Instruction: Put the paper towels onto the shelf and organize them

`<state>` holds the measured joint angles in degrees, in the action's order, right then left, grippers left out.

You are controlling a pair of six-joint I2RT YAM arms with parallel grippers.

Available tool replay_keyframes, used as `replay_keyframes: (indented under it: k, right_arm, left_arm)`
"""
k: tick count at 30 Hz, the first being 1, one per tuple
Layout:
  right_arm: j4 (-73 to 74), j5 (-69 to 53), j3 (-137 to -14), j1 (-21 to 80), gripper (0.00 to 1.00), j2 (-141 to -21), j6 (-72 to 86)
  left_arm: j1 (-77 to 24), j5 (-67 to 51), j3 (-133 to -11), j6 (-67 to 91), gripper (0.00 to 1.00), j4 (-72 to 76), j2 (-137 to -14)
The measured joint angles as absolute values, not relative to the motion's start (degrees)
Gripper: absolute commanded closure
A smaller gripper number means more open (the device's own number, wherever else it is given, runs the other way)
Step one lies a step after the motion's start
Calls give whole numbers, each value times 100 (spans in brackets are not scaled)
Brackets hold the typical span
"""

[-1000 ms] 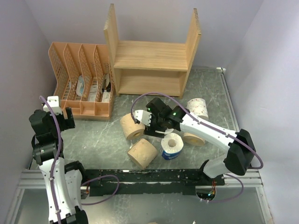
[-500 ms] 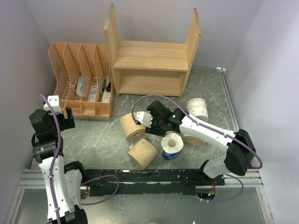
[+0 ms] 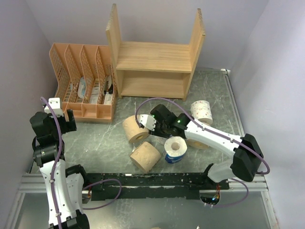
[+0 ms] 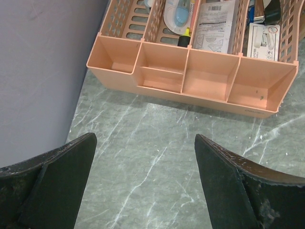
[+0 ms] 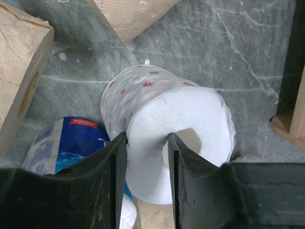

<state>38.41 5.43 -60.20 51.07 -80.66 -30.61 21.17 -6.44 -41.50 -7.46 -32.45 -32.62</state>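
The right gripper (image 5: 147,143) is clamped on a white printed roll (image 5: 190,105), with 1 finger against its outer wall and 1 in the hollow core. This is near the middle of the bench (image 3: 95,138); whether the roll rests on the surface or is just off it I cannot tell. Just beside it, toward the near edge, the blue-wrapped roll (image 3: 175,149) stands on end. 3 tan rolls (image 3: 135,129) lie around: 1 to the left of the gripper, 1 closer to the near edge, 1 partly under the right arm (image 3: 214,138). The second white roll (image 3: 202,110) sits toward the right edge. The shelf (image 3: 152,57) stands at the far edge, the orange organizer (image 3: 81,86) toward the far-left corner. The left gripper (image 4: 144,140) hangs by the left edge, fingers spread wide.
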Motion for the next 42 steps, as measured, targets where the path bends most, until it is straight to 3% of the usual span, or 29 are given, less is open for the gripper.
replay_keyframes:
  k: [1, 11, 19, 21, 23, 24, 26, 36, 42]
  right_arm:
    - [3791, 554, -5986, 5107, 100, -8049, -3063]
    - [4246, 1118, -5988, 4954, 100, -7688, -3701]
    - [4580, 864, -7166, 3830, 99, -7301, -4390]
    - [4624, 733, -7231, 3710, 62, -7314, -4456]
    - [4766, 565, -7231, 3669, 32, -7402, -4491]
    - [4860, 471, -7229, 3660, 22, -7461, -4508]
    - [5076, 228, -7220, 3658, 14, -7550, -4554]
    - [5892, -805, -7238, 3664, 33, -7498, -4466]
    - [5739, -1017, -7094, 3802, 34, -7494, -4156]
  left_arm:
    - [2117, -644, -4152, -749, 5, -3245, -3262]
    - [2117, -644, -4150, -746, 5, -3245, -3262]
    - [2117, -644, -4152, -749, 6, -3245, -3264]
    - [2117, -644, -4150, -746, 6, -3245, -3262]
    - [2117, -644, -4150, -746, 6, -3245, -3256]
    - [2117, -644, -4150, -749, 6, -3245, -3247]
    - [2117, -644, -4150, -749, 6, -3245, -3223]
    - [2117, -644, -4150, -749, 5, -3245, -3216]
    - [2117, -644, -4152, -749, 6, -3245, -3221]
